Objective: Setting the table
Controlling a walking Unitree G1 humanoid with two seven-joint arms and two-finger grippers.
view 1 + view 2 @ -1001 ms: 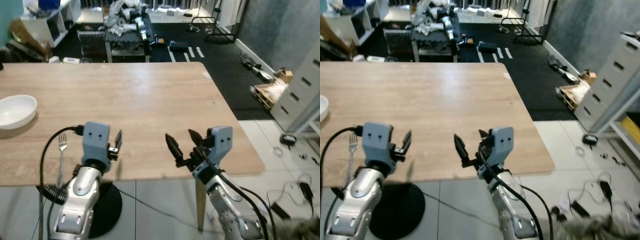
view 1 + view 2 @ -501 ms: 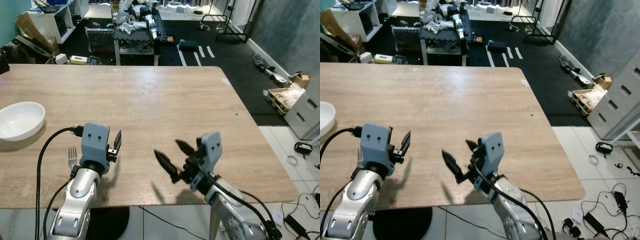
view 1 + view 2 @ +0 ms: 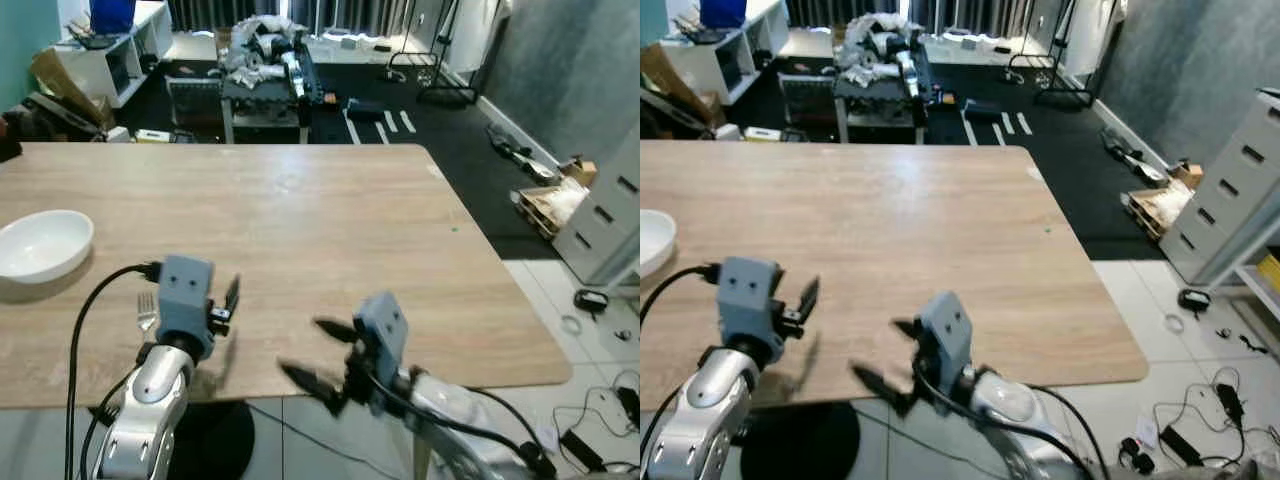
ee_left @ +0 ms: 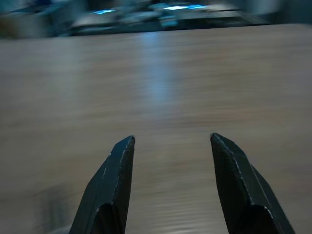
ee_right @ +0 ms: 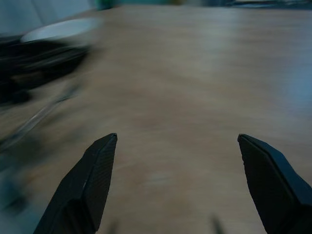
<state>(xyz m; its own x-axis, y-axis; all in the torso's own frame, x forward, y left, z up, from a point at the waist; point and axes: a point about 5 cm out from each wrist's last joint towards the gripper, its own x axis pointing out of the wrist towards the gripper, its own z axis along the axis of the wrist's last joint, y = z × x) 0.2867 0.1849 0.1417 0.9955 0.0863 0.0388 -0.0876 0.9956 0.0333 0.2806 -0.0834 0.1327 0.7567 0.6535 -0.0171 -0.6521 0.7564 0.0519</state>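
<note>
A white bowl [image 3: 42, 245] sits on the wooden table [image 3: 330, 220] at the left. A silver fork [image 3: 147, 308] lies near the front edge, partly hidden behind my left arm. My left gripper [image 4: 170, 139] hovers open over bare wood just right of the fork, holding nothing. My right gripper [image 3: 300, 346] hangs at the table's front edge, turned toward the left, its fingers wide open and holding nothing. In the right wrist view, blurred, the bowl [image 5: 58, 29] and the fork [image 5: 39, 117] lie ahead of it.
Beyond the far edge stand a cluttered cart [image 3: 262, 60] and white shelves [image 3: 110, 50]. Grey drawers [image 3: 610, 210] and loose cables [image 3: 600, 400] lie on the floor to the right. The table's right corner [image 3: 560, 365] is close to my right arm.
The camera has shifted. My right gripper has swung left and lower to the front edge, opening wider. My left gripper stays beside the fork.
</note>
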